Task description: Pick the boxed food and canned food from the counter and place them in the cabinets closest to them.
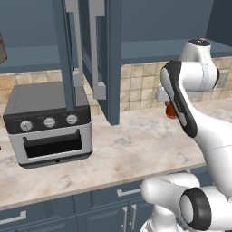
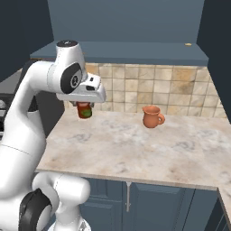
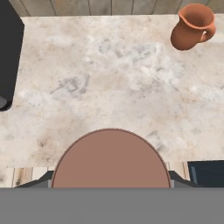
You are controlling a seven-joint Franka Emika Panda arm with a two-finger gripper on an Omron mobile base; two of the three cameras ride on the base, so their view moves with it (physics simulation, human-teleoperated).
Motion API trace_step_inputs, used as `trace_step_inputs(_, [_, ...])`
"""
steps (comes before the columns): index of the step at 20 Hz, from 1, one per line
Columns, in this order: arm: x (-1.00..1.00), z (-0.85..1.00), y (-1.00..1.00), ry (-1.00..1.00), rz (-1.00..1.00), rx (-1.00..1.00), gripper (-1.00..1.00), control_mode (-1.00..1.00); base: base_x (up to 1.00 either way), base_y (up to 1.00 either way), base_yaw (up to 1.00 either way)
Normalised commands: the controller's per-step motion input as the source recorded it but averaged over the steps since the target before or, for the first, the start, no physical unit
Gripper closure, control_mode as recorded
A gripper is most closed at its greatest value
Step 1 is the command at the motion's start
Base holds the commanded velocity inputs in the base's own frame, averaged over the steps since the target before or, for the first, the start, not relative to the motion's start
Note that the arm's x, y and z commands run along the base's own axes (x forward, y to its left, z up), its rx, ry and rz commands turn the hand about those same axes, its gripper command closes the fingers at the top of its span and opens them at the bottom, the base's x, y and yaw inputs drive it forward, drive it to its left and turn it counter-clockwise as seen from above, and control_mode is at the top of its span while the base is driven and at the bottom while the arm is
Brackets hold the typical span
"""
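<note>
I count one counter [image 2: 135, 149], one run of wall cabinets [image 1: 104, 59] with doors hanging open to the left of the hand, and one bare blue shelf [image 2: 135, 52] above and behind the hand. One toaster oven [image 1: 50, 124] sits on the stone well off to the hand's left, its dark corner showing at the left edge of my hand view. One arm, one gripper [image 2: 84, 107]. One terracotta mug [image 2: 152, 116] stands upright on the counter to the hand's right, well apart from it, handle pointing away from the hand. One canned food [image 2: 84, 110]: I see it clamped between the fingers directly under the hand, lifted clear of the counter, upright. In my hand view its round brown end [image 3: 110, 159] sits right against the camera, between the fingertips, with stone below it. Jaws are closed on the can's sides, part-way in. One boxed food: just its edge visible to me, in the cabinet at the far left.
</note>
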Motion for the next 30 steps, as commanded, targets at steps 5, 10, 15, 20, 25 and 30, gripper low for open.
trace_step_inputs(5, [0.0, 0.45, 0.0, 0.0, 0.0, 0.0, 1.0, -1.0, 0.0, 0.0, 0.0])
trace_step_inputs(10, [0.0, 0.42, 0.0, 0.0, 0.0, 0.0, 1.0, -1.0, 0.0, 0.0, 0.0])
trace_step_inputs(15, [0.0, 0.38, 0.0, -0.02, 0.0, 0.0, 1.0, -1.0, 0.0, 0.0, 0.0])
trace_step_inputs(20, [0.0, 0.38, 0.0, -0.05, 0.0, 0.0, 1.0, -1.0, 0.0, 0.0, 0.0])
trace_step_inputs(25, [0.0, 0.38, 0.0, -0.07, 0.0, 0.0, 1.0, -1.0, 0.0, 0.0, 0.0])
trace_step_inputs(30, [0.01, 0.31, 0.0, -0.08, 0.0, 0.0, 1.0, -1.0, 0.0, 0.0, 0.0])
